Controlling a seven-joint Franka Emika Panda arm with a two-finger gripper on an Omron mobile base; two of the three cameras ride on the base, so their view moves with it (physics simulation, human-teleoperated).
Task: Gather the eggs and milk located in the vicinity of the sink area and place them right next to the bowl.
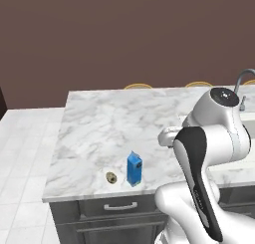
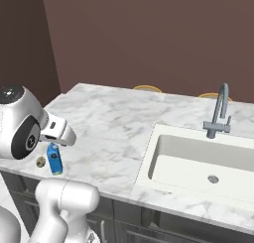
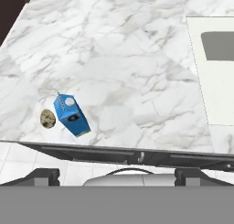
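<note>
Near the front edge of the counter (image 1: 99, 123), well left of the sink (image 2: 198, 162), the milk (image 1: 134, 169) stands upright; the egg (image 1: 111, 177) lies just beside it on the side away from the sink, apart, not touching. My gripper (image 3: 117, 173) hangs above the counter's front edge with jaws spread wide, holding nothing; both items lie forward and to the left of my fingertips, milk the nearer. Sink basin looks bare; no bowl in sight, so I'd guess a drive comes after the pick.

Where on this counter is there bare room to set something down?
The white marble counter is bare between the blue gabled milk carton and the off-white sink. It is crowded only at the front edge, where the mottled tan egg lies beside the carton.
</note>
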